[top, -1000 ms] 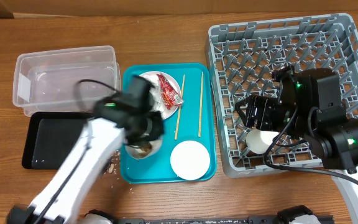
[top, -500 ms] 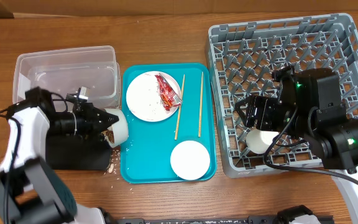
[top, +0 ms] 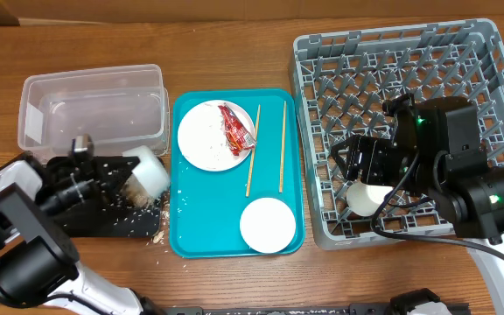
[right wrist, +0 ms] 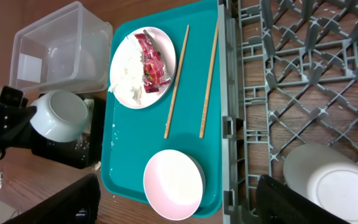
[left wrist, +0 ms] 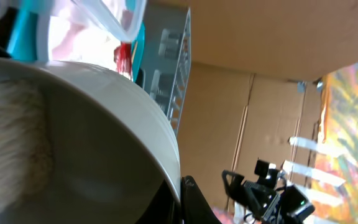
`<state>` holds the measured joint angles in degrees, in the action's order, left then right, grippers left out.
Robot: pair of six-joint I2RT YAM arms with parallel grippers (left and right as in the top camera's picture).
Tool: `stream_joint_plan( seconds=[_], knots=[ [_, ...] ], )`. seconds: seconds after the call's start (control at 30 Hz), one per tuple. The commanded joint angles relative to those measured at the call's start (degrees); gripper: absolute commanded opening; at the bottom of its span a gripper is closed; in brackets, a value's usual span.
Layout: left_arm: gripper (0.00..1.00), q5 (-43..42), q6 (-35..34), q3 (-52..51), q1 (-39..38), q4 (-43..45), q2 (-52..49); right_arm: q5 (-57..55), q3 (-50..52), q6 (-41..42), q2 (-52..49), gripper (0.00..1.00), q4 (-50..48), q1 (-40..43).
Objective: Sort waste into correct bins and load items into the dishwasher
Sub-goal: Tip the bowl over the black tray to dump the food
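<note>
My left gripper (top: 129, 178) is shut on the rim of a white bowl (top: 151, 171) and holds it tipped on its side over the black tray (top: 68, 214). Rice (left wrist: 8, 143) shows inside the bowl in the left wrist view, with my finger (left wrist: 182, 194) on its rim. Loose rice grains (top: 138, 203) lie on the tray. The bowl also shows in the right wrist view (right wrist: 59, 114). My right gripper (top: 357, 168) is open and empty above the dish rack's (top: 409, 79) left side, near a white cup (top: 366, 196) in the rack.
The teal tray (top: 186, 241) holds a white plate (top: 201, 140) with a red wrapper (top: 236, 127), two chopsticks (top: 282, 144) and a pink bowl (top: 268, 225). The clear tub (top: 94, 109) stands behind the black tray. A few grains (top: 157, 234) lie on the table.
My left arm carried the white bowl left off the teal tray to the black tray and tipped it further; rice now lies on the tray. The right arm has not moved.
</note>
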<state>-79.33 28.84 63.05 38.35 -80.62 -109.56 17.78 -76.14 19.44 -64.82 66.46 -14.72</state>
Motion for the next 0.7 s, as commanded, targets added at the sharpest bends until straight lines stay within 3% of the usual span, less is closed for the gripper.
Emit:
stream_joint_plan(
  seconds=[0.0, 0.1, 0.2, 0.3, 0.4, 0.47, 0.5, 0.53, 0.67],
  knots=[
    [0.04, -1.8, 3.1, -0.2, 2.5, -1.5, -0.4, 0.3, -1.1, -0.3, 0.4, 0.82, -0.3, -0.2],
    [0.04, -1.2, 2.6, -0.2, 3.3, -2.5, -0.4, 0.3, -1.1, -0.3, 0.4, 0.82, -0.4, -0.2],
    [0.04, -3.3, 12.1, -0.2, 3.3, -5.7, -0.3, 0.3, -1.1, -0.3, 0.4, 0.82, -0.4, -0.2],
    [0.04, -1.4, 4.8, -0.2, 3.2, -5.7, -0.7, 0.3, -1.1, -0.3, 0.4, 0.82, -0.5, -0.2],
    [0.04, -4.6, 16.9, -0.1, 3.1, -10.1, -0.2, 0.3, -1.1, -0.3, 0.4, 0.82, -0.4, -0.2],
    [0.04, -3.1, 13.4, 0.0, 3.1, -11.9, -0.5, 0.3, -1.1, -0.3, 0.4, 0.82, -0.4, -0.2],
    [0.04, -3.1, 15.7, 0.0, 2.9, -15.0, -0.4, 0.3, -1.1, -0.3, 0.4, 0.82, -0.4, -0.2],
    [0.04, -4.3, 22.3, 0.2, 2.8, -16.3, -0.1, 0.3, -1.1, -0.3, 0.4, 0.82, -0.3, -0.2],
    [0.04, 2.3, 18.2, 0.0, 1.7, -16.3, 2.9, 0.3, -1.1, -0.3, 0.4, 0.82, -0.2, -0.2]
  ],
)
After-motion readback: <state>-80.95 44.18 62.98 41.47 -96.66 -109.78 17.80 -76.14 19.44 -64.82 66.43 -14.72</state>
